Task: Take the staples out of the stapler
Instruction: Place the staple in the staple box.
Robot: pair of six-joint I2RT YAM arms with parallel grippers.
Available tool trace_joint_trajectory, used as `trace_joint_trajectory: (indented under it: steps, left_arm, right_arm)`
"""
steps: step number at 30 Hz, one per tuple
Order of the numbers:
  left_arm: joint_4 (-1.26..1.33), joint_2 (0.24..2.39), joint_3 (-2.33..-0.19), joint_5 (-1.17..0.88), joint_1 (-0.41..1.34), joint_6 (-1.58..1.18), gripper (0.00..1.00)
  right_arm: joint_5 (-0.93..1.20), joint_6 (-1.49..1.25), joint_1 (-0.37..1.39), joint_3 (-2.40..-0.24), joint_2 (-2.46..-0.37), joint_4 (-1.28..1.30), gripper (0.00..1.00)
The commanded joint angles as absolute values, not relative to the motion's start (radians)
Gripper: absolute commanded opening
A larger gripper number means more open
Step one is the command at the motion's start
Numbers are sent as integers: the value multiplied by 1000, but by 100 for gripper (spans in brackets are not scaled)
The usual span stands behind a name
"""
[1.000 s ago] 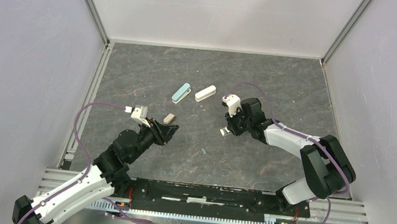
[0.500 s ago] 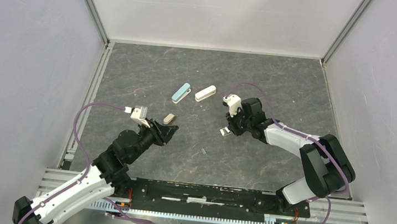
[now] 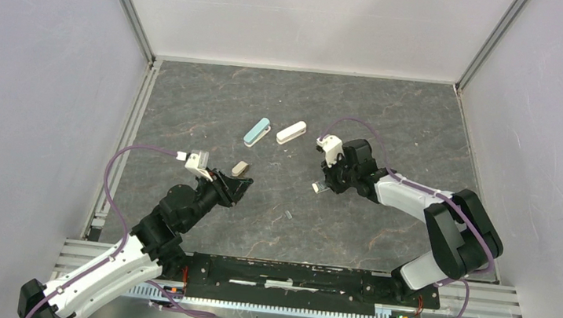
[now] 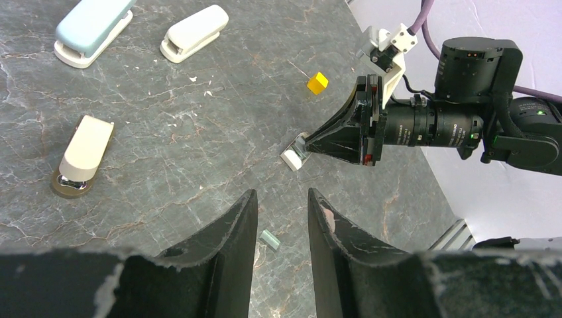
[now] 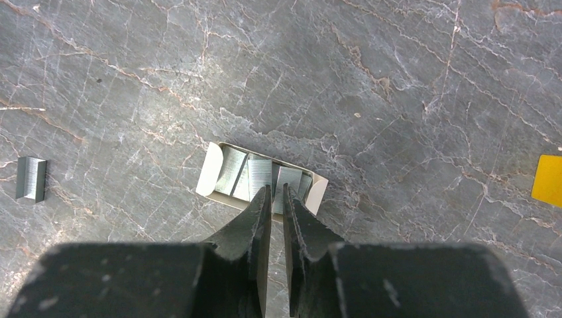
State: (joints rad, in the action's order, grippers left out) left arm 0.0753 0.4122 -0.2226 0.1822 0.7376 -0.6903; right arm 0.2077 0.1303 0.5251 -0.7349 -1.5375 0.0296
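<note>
While left fingers hover parted above table, right fingers nearly closed over staples at box rim.

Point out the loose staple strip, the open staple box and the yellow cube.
loose staple strip (image 5: 31,179), right wrist view, its middle
open staple box (image 5: 211,171), right wrist view, left end flap
yellow cube (image 4: 317,82), left wrist view, top face

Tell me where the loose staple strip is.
In the top view the loose staple strip lies on the table, right of the left gripper and nearer the near edge than the open staple box.
</note>
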Motion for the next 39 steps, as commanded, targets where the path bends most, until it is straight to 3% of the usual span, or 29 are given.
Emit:
trace_joint_trajectory:
  steps: [1, 22, 39]
  left_arm:
    - [78, 405, -248, 201, 741, -719, 41]
    - [78, 413, -259, 198, 741, -716, 41]
    - [78, 406, -252, 197, 742, -715, 41]
  right_arm:
    - [204, 144, 519, -732, -1529, 28, 17]
    - [263, 193, 514, -737, -1445, 6, 21]
    - [286, 244, 539, -917, -1614, 85, 29]
